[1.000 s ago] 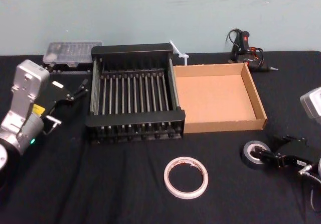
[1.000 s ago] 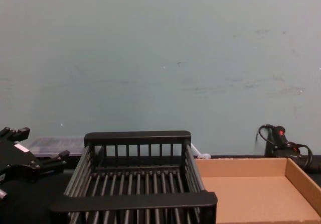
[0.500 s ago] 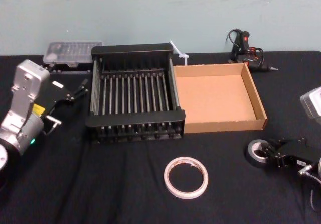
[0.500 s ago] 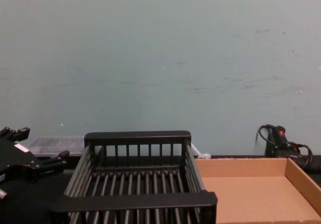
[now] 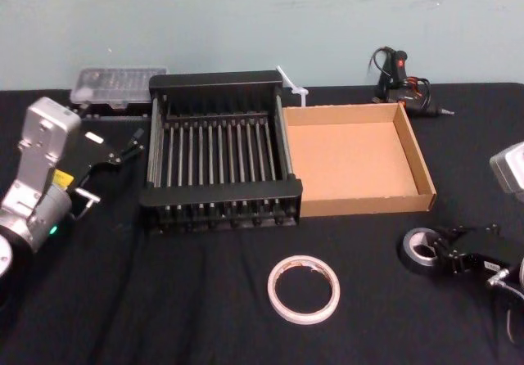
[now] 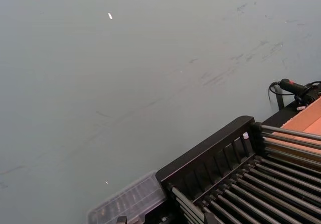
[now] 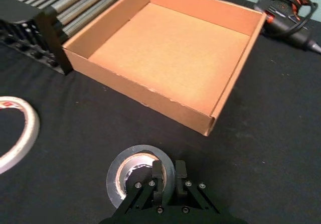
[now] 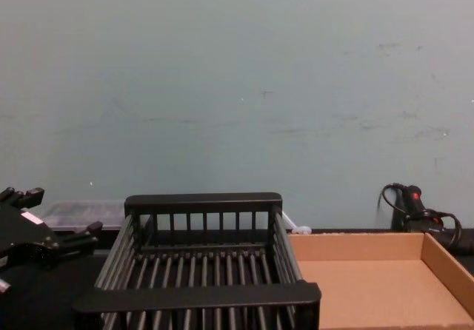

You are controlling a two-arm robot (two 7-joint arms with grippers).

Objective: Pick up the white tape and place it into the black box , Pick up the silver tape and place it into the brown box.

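The silver tape (image 5: 420, 249) (image 7: 122, 169) lies flat on the black cloth, in front of the brown box's right corner. My right gripper (image 5: 446, 255) (image 7: 169, 172) is shut on its near wall, one finger inside the core and one outside. The white tape (image 5: 303, 289) (image 7: 29, 122) lies flat in front of the gap between the two boxes. The black box (image 5: 219, 194) (image 8: 200, 294) stands at the centre with the brown box (image 5: 364, 205) (image 7: 150, 97) touching its right side. Left of the crate, my left gripper (image 5: 115, 167) hovers open and holds nothing.
A clear plastic parts case (image 5: 115, 82) sits behind the crate's left corner. A black glue gun with its cable (image 5: 403, 78) (image 7: 286, 13) lies behind the cardboard box. A white strip (image 5: 291, 84) pokes up between the boxes. Bare black cloth stretches along the front.
My right gripper's fingers have closed onto the silver tape's wall, and the roll has shifted slightly to the right. The left arm has stayed still.
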